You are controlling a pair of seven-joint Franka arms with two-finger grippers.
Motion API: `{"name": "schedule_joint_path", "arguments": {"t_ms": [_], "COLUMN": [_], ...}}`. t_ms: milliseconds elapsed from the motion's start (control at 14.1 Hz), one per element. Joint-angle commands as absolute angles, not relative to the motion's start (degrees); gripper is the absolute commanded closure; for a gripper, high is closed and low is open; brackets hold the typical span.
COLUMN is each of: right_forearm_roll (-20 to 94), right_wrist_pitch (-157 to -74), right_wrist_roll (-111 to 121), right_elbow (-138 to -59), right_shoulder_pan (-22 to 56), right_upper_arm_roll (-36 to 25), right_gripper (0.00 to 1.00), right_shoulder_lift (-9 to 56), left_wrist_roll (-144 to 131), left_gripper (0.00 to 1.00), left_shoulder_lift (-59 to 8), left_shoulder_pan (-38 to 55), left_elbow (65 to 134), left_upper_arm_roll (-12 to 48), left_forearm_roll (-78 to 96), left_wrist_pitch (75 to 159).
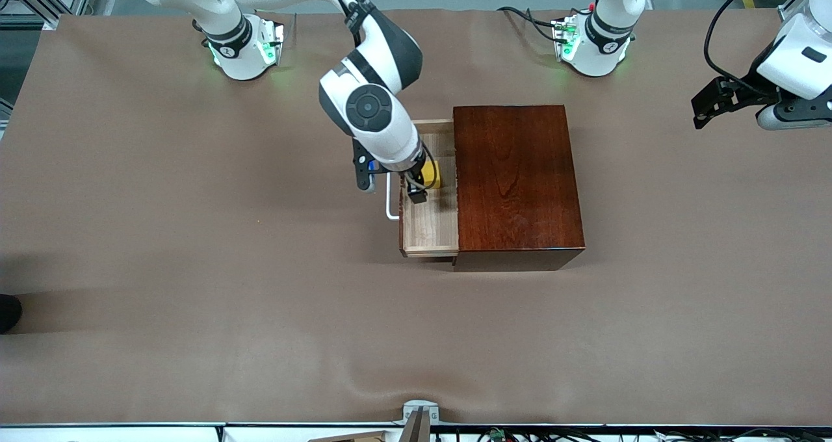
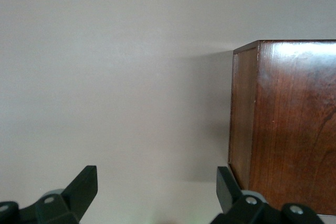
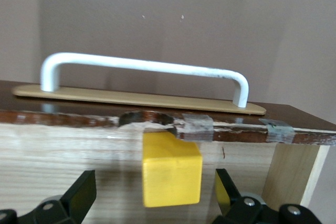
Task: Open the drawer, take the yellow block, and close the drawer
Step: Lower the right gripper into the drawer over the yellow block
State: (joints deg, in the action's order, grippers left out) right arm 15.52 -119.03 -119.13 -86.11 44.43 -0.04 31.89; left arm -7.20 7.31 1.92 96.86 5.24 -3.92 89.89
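Observation:
The drawer (image 1: 429, 224) stands pulled out of the dark reddish-brown box (image 1: 517, 182) toward the right arm's end of the table, its white loop handle (image 1: 389, 201) leading. The yellow block (image 1: 433, 172) lies in the drawer. My right gripper (image 1: 421, 182) is above the drawer, open, moving in toward the block, its fingers not yet down around it. In the right wrist view the block (image 3: 171, 169) appears between the fingers (image 3: 81, 190), with the handle (image 3: 142, 66) past it. My left gripper (image 1: 705, 107) waits open and empty in the air at the left arm's end.
The left wrist view shows the box (image 2: 286, 124) beside the open left gripper (image 2: 157, 187) over the brown table cover (image 2: 115, 93). A small metal bracket (image 1: 419, 416) sits at the table's edge nearest the front camera.

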Motion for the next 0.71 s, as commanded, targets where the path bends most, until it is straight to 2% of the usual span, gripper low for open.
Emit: {"name": "schedule_joint_path", "arguments": {"t_ms": [0,283,353,565,636], "right_forearm_roll": [15.9,15.1,14.9,14.1,14.0], "right_wrist_pitch": [-119.2,-119.3,-119.8,-122.3,-122.3], "right_wrist_roll": [-120.2,-120.2,-120.2,-120.2,-120.1], "right_elbow": [-84.6,-85.1,-85.2,-85.4,-85.4], "right_shoulder_pan": [46.4,46.8,47.0,47.8,47.8], "right_upper_arm_roll": [-0.8,-0.9,-0.9,-0.9,-0.9], "right_gripper": [0.00,0.00,0.06,0.58,0.72], "right_shoulder_lift": [34.1,34.5,34.9,35.4,35.4], "left_wrist_roll": [-6.1,-6.1,-6.1,-6.1,-6.1], "left_gripper": [0.00,0.00,0.00,0.00,0.00], "left_shoulder_lift": [7.0,6.9,6.9,6.9,6.9], "left_shoulder_pan": [1.2,1.2,1.2,1.2,1.2], "left_elbow": [96.5,96.5,96.5,96.5,96.5], "left_upper_arm_roll": [5.7,5.7,5.7,5.7,5.7], "left_forearm_roll": [-3.3,-3.3,-3.3,-3.3,-3.3], "left_wrist_pitch": [90.3,90.3,90.3,90.4,90.4]}}
